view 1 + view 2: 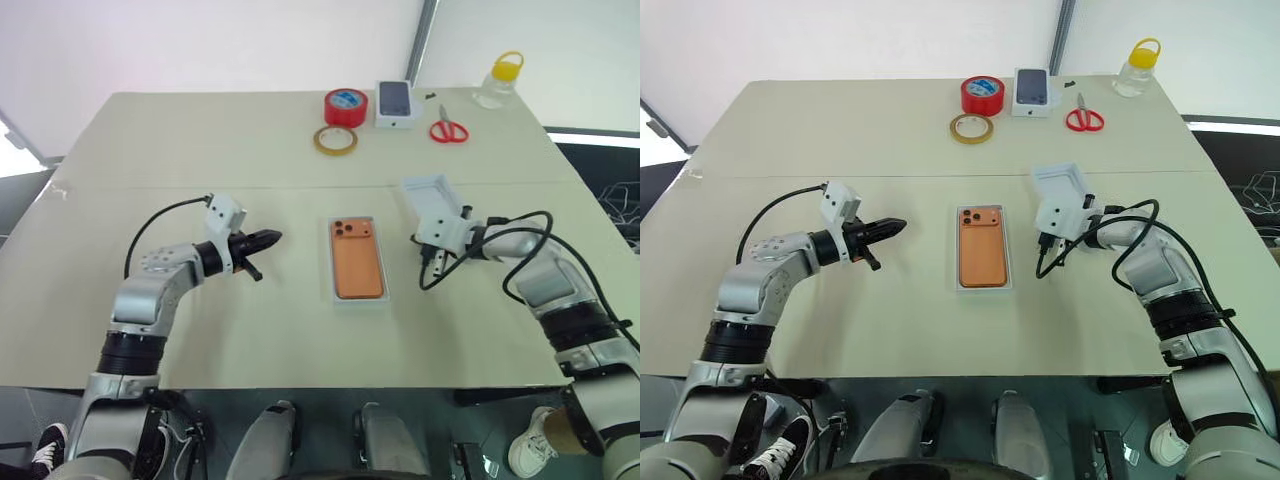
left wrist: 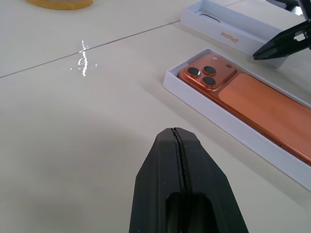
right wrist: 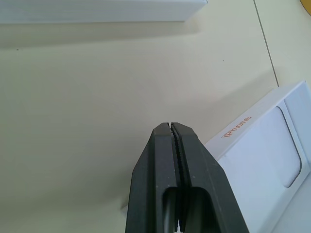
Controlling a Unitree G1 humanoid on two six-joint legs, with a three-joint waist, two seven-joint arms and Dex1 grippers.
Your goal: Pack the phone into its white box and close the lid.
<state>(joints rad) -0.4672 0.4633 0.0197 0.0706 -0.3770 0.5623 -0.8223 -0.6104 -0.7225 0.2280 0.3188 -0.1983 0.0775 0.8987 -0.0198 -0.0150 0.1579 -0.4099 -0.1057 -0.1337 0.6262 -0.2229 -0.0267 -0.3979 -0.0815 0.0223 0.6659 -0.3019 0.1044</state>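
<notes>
At table centre, phone (image 1: 358, 258) seated in box (image 1: 333, 296); lid (image 1: 428, 200) off beside right claw (image 3: 171, 127). Both claws, left claw (image 1: 268, 239) included, closed, empty. Risk: skewed lid jamming on rim.

Orange phone packed in its open white box, lid lying apart on the tabletop.

The slim orange smartphone (image 1: 358, 258) with rounded corners lies flat, back up, inside the shallow white rectangular cardboard tray (image 1: 358, 299), its triple-lens camera bump at the far left corner. The tray's narrow white rim shows all around the phone, and it sits mid-tabletop with its long sides running away from the robot. The white tray-shaped cardboard lid (image 1: 425, 193) rests inside-up to the right of the box and a little farther back, apart from it, with orange lettering on its side wall.
</notes>
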